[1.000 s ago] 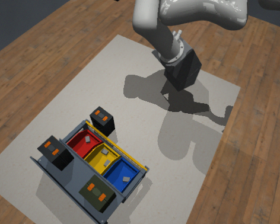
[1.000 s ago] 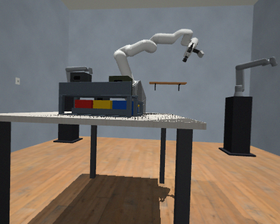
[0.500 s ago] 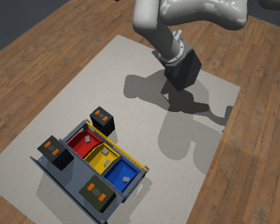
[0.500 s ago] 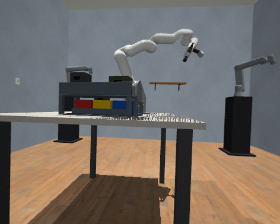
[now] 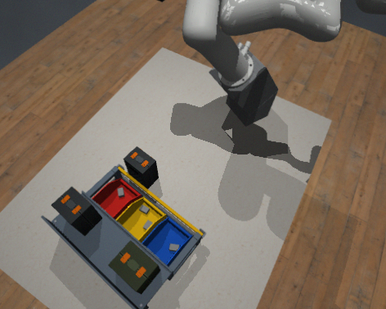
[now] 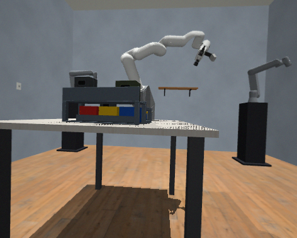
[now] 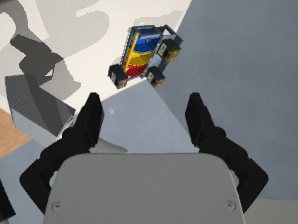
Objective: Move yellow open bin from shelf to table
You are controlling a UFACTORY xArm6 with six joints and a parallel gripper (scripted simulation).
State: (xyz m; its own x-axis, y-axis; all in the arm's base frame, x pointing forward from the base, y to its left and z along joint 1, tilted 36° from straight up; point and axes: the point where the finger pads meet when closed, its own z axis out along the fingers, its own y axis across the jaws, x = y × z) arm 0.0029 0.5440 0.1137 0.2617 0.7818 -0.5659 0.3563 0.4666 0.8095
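Your yellow bin (image 5: 136,222) (image 6: 109,111) (image 7: 139,59) is on the shelf (image 5: 105,249) (image 6: 100,94) (image 7: 177,37), lower left of the top frame, mid-row between the red bin (image 5: 110,200) (image 6: 89,110) (image 7: 135,69) and the blue bin (image 5: 163,241) (image 6: 126,111) (image 7: 146,43), two grey parts visible in it. Yellow rail (image 5: 160,201) runs along the row's upper-right side. One dark box (image 5: 143,168) stands just beyond the rail, near the red end; I'd count it as a snag risk on the way in.

Step in hand: approach, I'd say; pick not started. End effector (image 6: 201,60) (image 7: 144,103) is spread wide, nothing in it. You have it high, upper right of the exterior frame, well apart from the bin. Wrist view puts the bin small, upper middle, beyond the fingertips.

Next: bring it over and down to the bin, line the fingers up on yellow only, keep off red and blue. Lift level so the parts stay in, then set it flat on the worktop (image 5: 183,163) (image 6: 166,128) (image 7: 95,55). Bin-to-bin gaps look tight, though they're hard to judge from here.
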